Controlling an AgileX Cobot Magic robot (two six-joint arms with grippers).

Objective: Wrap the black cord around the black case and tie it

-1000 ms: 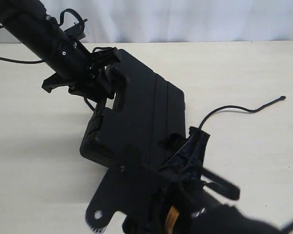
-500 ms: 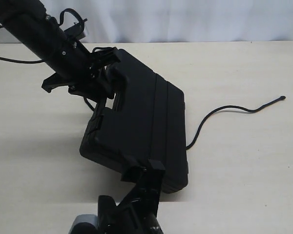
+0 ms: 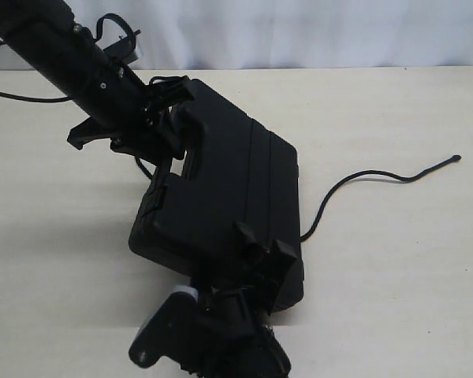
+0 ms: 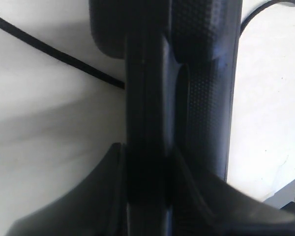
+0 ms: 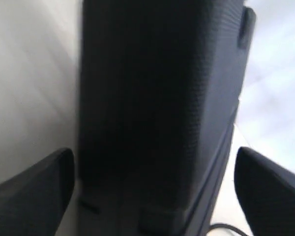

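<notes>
The black case (image 3: pixel 229 189) lies slanted across the table's middle. My left gripper (image 3: pixel 169 140) is shut on the case's handle edge at the far left. In the left wrist view the case (image 4: pixel 201 73) runs straight out from the left gripper (image 4: pixel 145 164). The black cord (image 3: pixel 355 177) comes out from under the case's right side and ends in a small knob (image 3: pixel 456 158). Another stretch of cord (image 4: pixel 54 51) lies on the table beside the handle. My right gripper (image 3: pixel 264 246) is open at the case's near corner. The case (image 5: pixel 152 98) sits between the right gripper's (image 5: pixel 155 191) wide-spread fingers.
The pale table (image 3: pixel 394 299) stretches to the right and near right of the case. A white curtain (image 3: pixel 299 31) closes off the back. The left arm (image 3: pixel 71 55) reaches in from the far left corner, with its own cables beside it.
The right gripper left the cord at the case's right side, dropped back to the near edge, and now faces the case's near corner. The cord lies as before on the table. The left gripper held still.
</notes>
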